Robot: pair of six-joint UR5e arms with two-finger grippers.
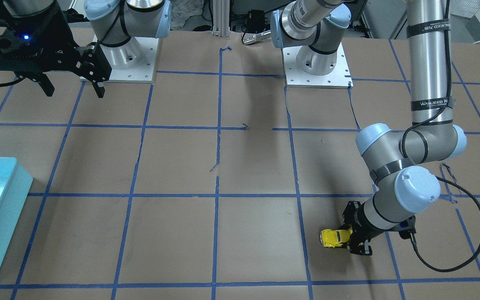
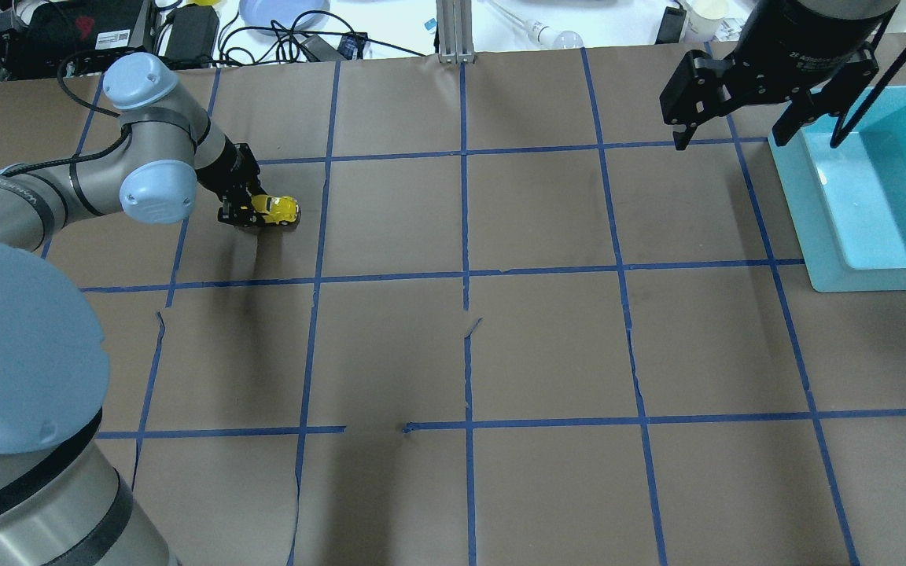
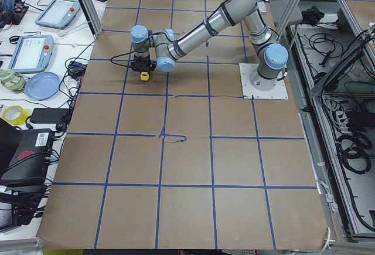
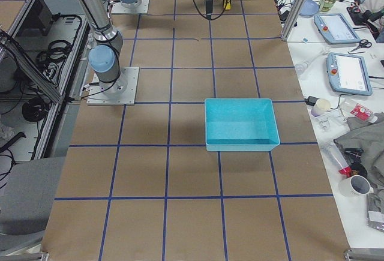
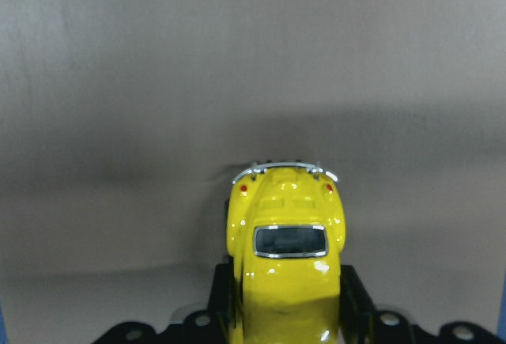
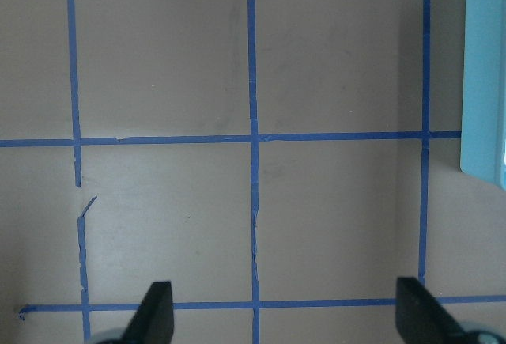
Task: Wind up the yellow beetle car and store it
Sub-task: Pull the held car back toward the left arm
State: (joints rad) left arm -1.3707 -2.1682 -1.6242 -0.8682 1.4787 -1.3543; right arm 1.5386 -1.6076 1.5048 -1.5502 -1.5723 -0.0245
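left gripper [image 2: 251, 213] clamped on yellow beetle car [image 2: 278, 208], 10 o'clock | right gripper [image 2: 732, 137] spread apart, 2 o'clock | risk: hold seems shallow, car may pivot out on pull-back

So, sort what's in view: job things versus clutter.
Job: yellow beetle car, left gripper clamping it, open right gripper, turquoise bin (likely storage).
Clutter: blue plate, yellow tape roll, teach pendants.

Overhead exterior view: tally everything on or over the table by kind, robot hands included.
yellow beetle car: 1
turquoise bin: 1
robot hands: 2 (left hand shut on the car; right hand open)
Total: 4
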